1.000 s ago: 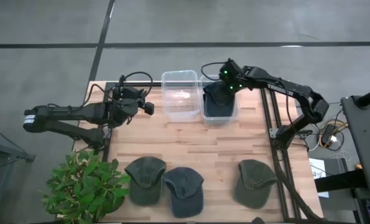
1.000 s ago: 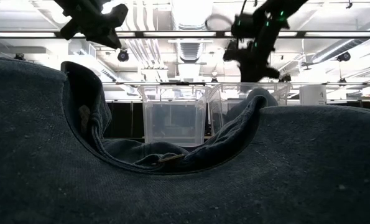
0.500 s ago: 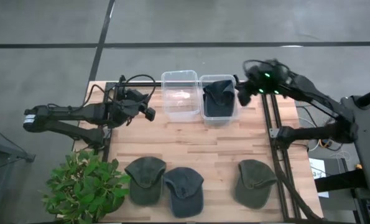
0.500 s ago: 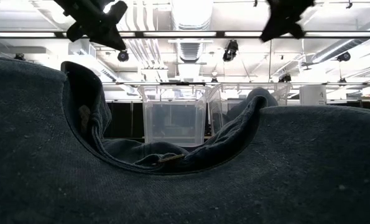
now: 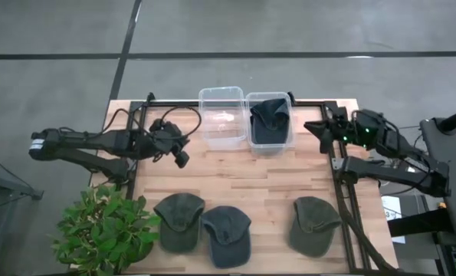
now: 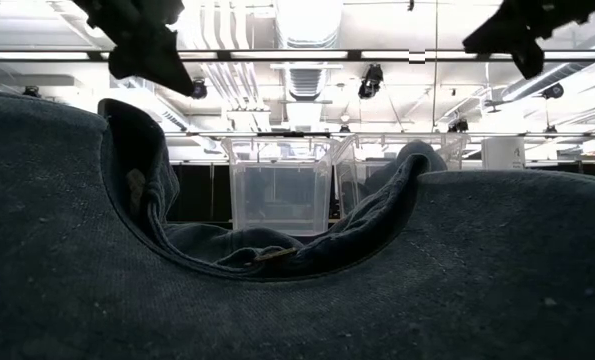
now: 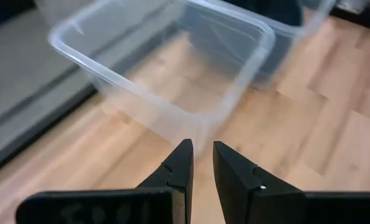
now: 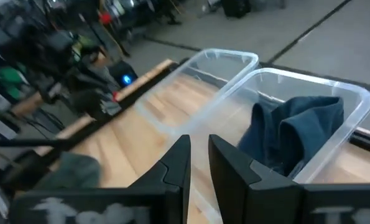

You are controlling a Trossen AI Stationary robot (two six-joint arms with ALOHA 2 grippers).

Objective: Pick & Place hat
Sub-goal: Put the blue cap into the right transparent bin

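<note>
A dark blue-grey hat (image 5: 270, 120) lies crumpled inside the right of two clear bins (image 5: 288, 134), also in the right wrist view (image 8: 296, 134). The left clear bin (image 5: 221, 116) holds nothing. Three more dark hats rest flat along the table's near side (image 5: 178, 221), (image 5: 228, 234), (image 5: 314, 222); one of them fills the low view (image 6: 297, 290). My right gripper (image 5: 313, 126) hovers shut over the table's right edge, right of the bins. My left gripper (image 5: 180, 157) hovers shut above the boards, left of and nearer than the empty bin (image 7: 172, 68).
A potted green plant (image 5: 105, 230) stands at the table's near left corner. A black frame rail (image 5: 336, 153) runs along the right edge. Bare wooden boards (image 5: 243, 172) lie between the bins and the row of hats.
My right gripper has drawn back from above the hat's bin toward the table's right edge. The hat has stayed in its bin. My left gripper has moved a little toward the near edge and to the right.
</note>
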